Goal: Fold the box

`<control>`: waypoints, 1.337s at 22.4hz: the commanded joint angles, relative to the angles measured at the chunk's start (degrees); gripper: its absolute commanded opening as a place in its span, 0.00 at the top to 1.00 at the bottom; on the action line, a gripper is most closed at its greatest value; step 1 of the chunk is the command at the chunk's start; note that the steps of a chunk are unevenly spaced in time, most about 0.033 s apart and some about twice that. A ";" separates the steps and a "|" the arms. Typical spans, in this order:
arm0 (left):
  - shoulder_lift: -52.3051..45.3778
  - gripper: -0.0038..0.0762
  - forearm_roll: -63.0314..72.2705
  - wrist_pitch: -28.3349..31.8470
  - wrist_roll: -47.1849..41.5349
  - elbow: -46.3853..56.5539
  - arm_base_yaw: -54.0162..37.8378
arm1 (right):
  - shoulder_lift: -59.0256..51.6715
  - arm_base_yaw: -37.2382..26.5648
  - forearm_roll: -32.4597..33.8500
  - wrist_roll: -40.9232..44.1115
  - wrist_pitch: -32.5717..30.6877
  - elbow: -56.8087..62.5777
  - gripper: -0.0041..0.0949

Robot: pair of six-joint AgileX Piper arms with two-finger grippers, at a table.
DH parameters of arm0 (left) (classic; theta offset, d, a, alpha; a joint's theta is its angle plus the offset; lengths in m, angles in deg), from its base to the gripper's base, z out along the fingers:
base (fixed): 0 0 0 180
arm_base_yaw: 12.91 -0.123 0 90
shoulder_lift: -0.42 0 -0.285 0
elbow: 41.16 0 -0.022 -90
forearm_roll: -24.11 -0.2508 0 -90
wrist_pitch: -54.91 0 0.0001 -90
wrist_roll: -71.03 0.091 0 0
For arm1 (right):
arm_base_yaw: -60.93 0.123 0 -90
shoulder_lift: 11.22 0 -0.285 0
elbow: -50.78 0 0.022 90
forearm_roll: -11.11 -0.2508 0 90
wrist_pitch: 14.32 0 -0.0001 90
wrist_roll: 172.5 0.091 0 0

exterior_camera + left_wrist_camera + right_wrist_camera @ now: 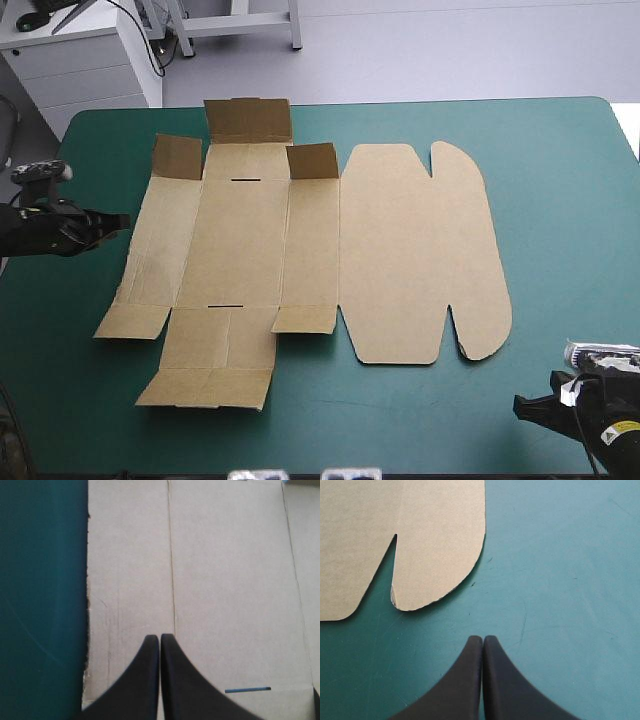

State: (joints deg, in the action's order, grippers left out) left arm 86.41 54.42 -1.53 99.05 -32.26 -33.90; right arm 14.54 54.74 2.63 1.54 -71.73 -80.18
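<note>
While the box lies flat, left tool and right tool sit closed, holding nothing.

Pale grey floor beyond teal-green table; white drawer cabinet at far left corner.

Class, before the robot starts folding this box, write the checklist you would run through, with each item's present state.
1. Box spread out, wholly on the table: ok.
2. Left gripper over the box's left panel: ok.
3. Right gripper clear of the rounded flap: ok.
4. A gripper open to grasp: not ok, both shut.
5. Left gripper touching the board: no.
</note>
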 commanded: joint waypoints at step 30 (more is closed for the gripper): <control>22.98 0.45 14.24 -10.19 21.47 -2.31 -10.15 | 0.48 -0.02 -0.71 -0.43 3.53 -1.82 0.97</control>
State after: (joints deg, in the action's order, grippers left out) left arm 110.83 65.81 -10.98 120.77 -32.92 -45.73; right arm 14.54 54.74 2.46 1.54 -71.73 -80.18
